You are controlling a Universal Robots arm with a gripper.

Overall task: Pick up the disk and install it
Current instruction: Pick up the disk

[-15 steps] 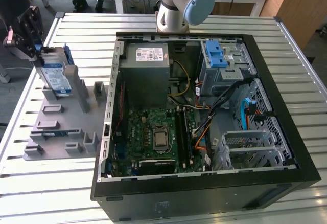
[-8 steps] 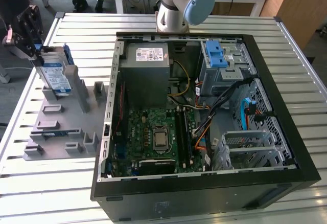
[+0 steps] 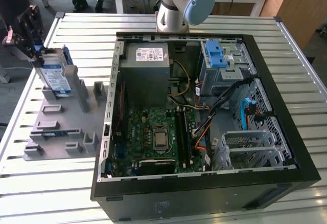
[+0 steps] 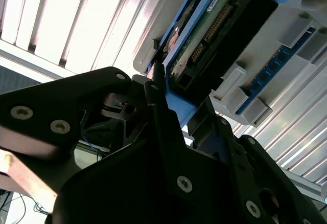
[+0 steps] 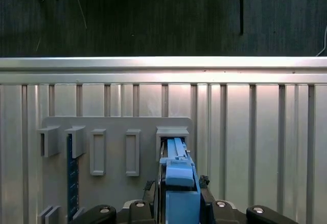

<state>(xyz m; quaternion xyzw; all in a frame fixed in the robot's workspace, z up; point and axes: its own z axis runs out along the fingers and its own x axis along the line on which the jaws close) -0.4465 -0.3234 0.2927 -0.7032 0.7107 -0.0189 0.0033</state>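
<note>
In the exterior view the disk (image 3: pixel 56 77), a silver drive with a white-and-blue label in a blue bracket, stands on edge at the back of the grey fixture plate (image 3: pixel 61 121), at that view's far left. My gripper (image 3: pixel 47 59) comes down on its top edge. In both wrist views the dark fingers (image 4: pixel 162 109) sit against either side of the disk's blue bracket (image 5: pixel 179 180), shut on it. The disk's (image 4: pixel 214 35) lower end rests at a raised slot (image 5: pixel 172 133) of the plate.
An open computer case (image 3: pixel 286 127) fills the middle of the slatted metal table (image 3: pixel 301 45). Inside are a grey power supply box (image 3: pixel 148 68), a motherboard (image 3: pixel 153 137), a drive cage with a blue handle (image 3: pixel 220 56) and loose cables. A blue memory stick (image 5: pixel 72 175) lies in the fixture plate.
</note>
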